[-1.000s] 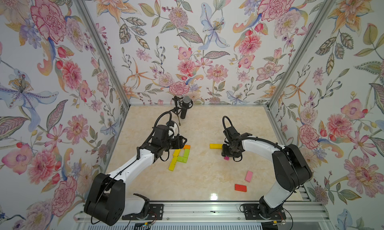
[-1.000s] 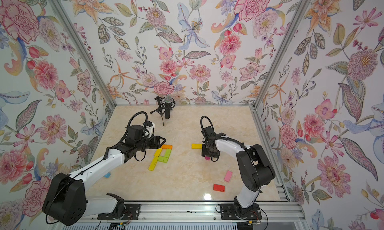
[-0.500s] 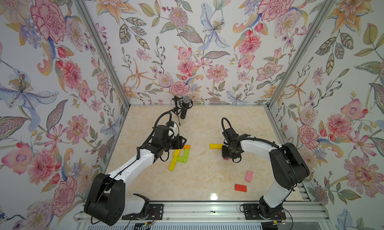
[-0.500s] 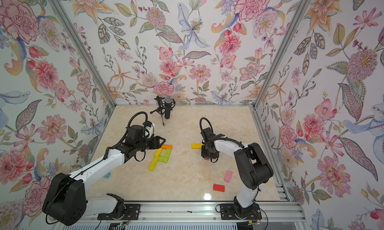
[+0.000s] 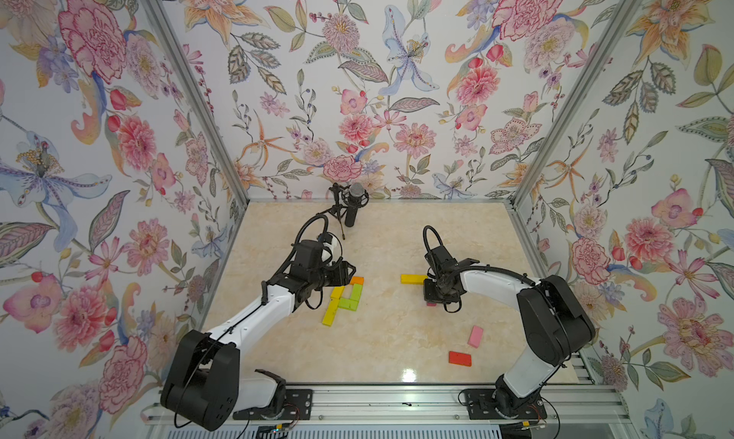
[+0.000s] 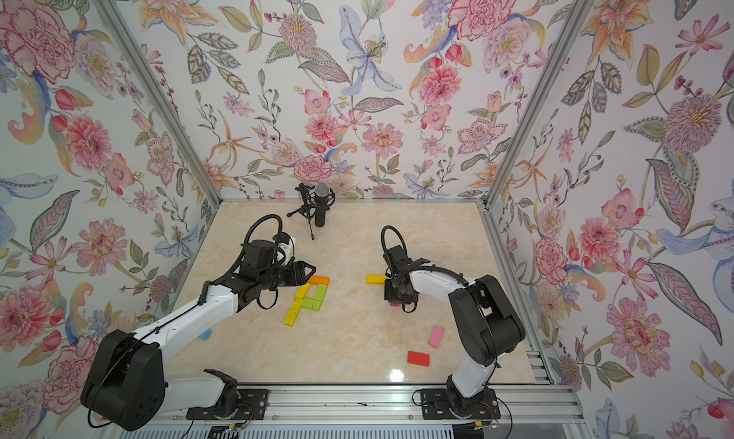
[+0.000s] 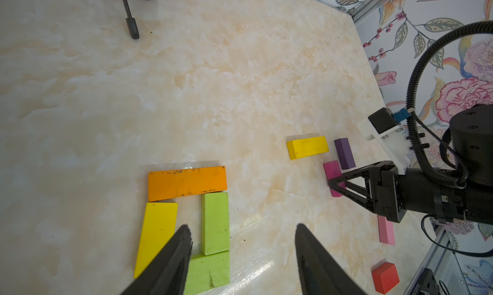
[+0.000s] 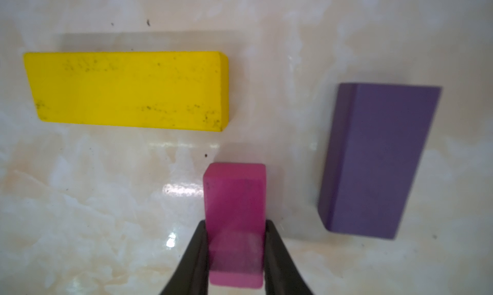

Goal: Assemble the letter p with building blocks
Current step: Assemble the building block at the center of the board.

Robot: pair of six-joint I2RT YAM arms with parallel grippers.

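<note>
The right gripper point(image 8: 235, 224) had just closed: a second earlier its jaws stood wider, and now the two black fingers pressed on both long sides of the magenta block point(image 8: 234, 192), so it was clamped on this block. The block seemed to lie on the table point(image 5: 389, 234) and not to be lifted yet, although the right wrist view did not show this for sure. It lay between the loose yellow block point(image 8: 128, 91) and the purple block point(image 8: 378, 160), apart from both. The arm itself had hardly moved in that second; only the jaws came together. The left gripper point(image 7: 242, 227) hung with its jaws apart and empty over the letter, as before. The letter lay near the middle of the table, towards the left arm: the orange block point(image 7: 186, 183) made the top, one yellow block point(image 7: 157, 235) the upper stem, two lime green blocks point(image 7: 215, 221) the right side and the bottom of the bowl, and in both top views a second yellow block point(image 5: 329, 318) continued the stem down. The pink block point(image 5: 475, 335) and the red block point(image 5: 460, 358) waited well apart, nearer to the right arm's base. The new grip probably meant only a short hold, and an opening of the jaws at about the same spot came next
</note>
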